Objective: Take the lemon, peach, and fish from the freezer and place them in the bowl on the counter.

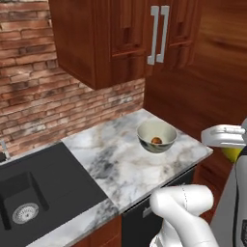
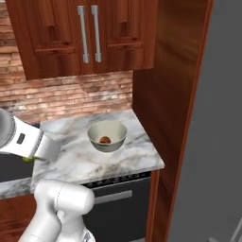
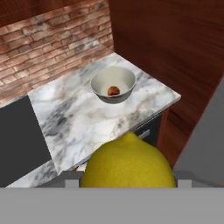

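The tool [image 3: 127, 183] grips the lemon [image 3: 129, 162] short of the tabletop [image 3: 78, 118], and releasing before it is over the bowl [image 3: 113, 84], which already holds the peach [image 3: 113, 91], could send it rolling off the edge.

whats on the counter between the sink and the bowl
Nothing: in the left base view, bare marble counter runs from the sink to the bowl.
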### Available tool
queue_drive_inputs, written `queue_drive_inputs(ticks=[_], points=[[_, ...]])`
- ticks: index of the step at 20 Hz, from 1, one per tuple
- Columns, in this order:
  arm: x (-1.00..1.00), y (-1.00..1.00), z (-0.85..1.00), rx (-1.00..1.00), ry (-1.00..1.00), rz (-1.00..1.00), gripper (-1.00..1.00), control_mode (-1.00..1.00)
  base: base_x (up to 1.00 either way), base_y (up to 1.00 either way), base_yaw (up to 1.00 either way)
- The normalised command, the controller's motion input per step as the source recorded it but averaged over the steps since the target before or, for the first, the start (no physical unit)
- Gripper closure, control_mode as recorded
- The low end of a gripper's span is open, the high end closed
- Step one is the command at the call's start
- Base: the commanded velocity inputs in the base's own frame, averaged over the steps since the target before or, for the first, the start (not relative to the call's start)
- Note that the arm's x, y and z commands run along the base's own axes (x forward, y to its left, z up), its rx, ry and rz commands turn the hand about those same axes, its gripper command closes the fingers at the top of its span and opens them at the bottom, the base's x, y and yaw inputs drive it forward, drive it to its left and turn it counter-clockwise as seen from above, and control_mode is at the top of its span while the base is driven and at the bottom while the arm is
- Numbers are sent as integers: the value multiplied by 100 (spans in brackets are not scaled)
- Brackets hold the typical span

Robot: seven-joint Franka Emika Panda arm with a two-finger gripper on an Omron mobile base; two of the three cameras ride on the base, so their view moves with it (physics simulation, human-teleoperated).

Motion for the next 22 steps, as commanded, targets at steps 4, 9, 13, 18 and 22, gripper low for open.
queue_drive_inputs(ticks=[4, 9, 13, 18, 22], points=[[38, 0, -8, 0, 3, 9, 100, -100, 34, 0, 13], [93, 0, -31, 0, 1, 5, 100, -100, 0, 0, 0], [76, 0, -47, -1, 0, 1, 100, -100, 0, 0, 0], [83, 0, -66, -1, 3, 0, 100, -100, 0, 0, 0], [74, -1, -49, 0, 1, 1, 100, -100, 0, 0, 0]])
